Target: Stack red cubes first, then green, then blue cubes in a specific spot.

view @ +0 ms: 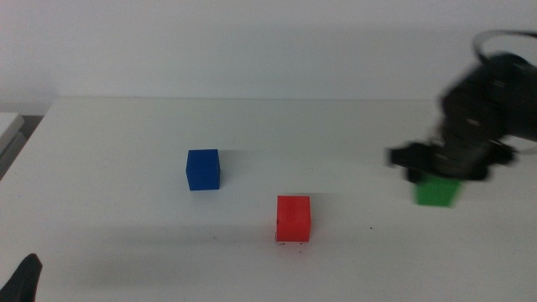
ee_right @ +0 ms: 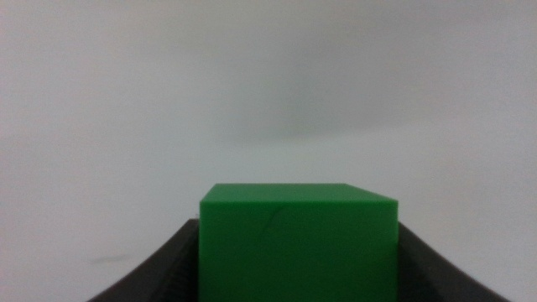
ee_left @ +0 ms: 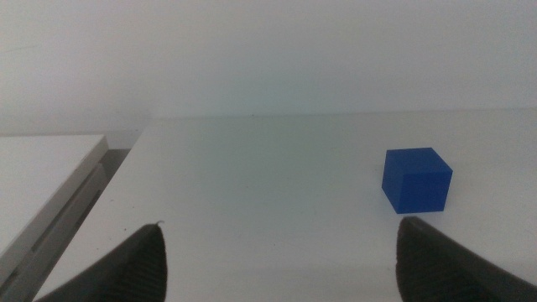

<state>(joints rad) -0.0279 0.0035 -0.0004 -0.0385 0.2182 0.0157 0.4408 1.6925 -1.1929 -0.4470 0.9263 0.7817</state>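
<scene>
The red cube [view: 294, 217] stands on the white table near the middle, with tiny dark specks [view: 291, 245] of the spot at its front foot. The blue cube [view: 203, 169] sits to its left and farther back; it also shows in the left wrist view [ee_left: 416, 179]. My right gripper [view: 445, 164], blurred, is at the right and shut on the green cube [view: 438, 191]. In the right wrist view the green cube [ee_right: 298, 247] fills the gap of the right gripper [ee_right: 295, 225]. It is off the table. My left gripper [ee_left: 281, 225] is open and empty, and waits at the bottom left corner [view: 25, 281].
A second white surface [view: 8, 126] adjoins the table's left edge across a narrow gap, also seen in the left wrist view [ee_left: 42, 176]. A lone dark speck [view: 369, 228] lies between the red and green cubes. A pale wall backs the table.
</scene>
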